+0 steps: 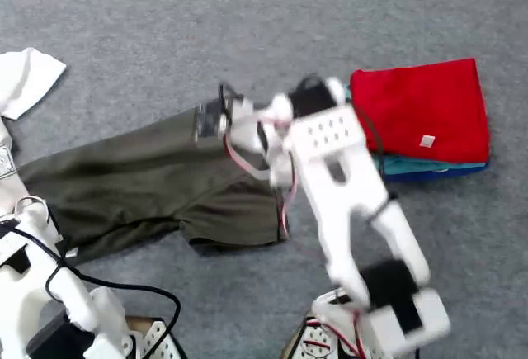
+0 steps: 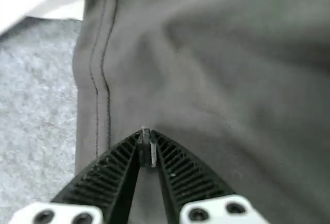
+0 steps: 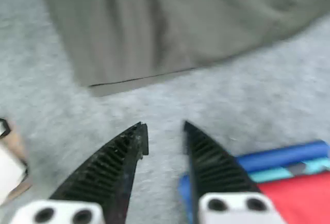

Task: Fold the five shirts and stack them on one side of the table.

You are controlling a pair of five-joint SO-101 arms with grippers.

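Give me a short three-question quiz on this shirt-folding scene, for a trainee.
1. Which shirt tops the folded stack? A white shirt, B red shirt, C black shirt.
2. True or false: the right claw is shut on the olive shirt.
3. Fill in: the left claw is shut on the ___ shirt.
Key: 1 B; 2 false, it is open; 3 olive.

The white shirt [image 1: 25,78] ran off the edge at ten o'clock. Only thin edges of the teal shirt [image 1: 429,163] and blue shirt [image 1: 429,172] showed under the red shirt [image 1: 421,111]. The blurred right arm [image 1: 338,169] covered part of the olive shirt [image 1: 140,177].
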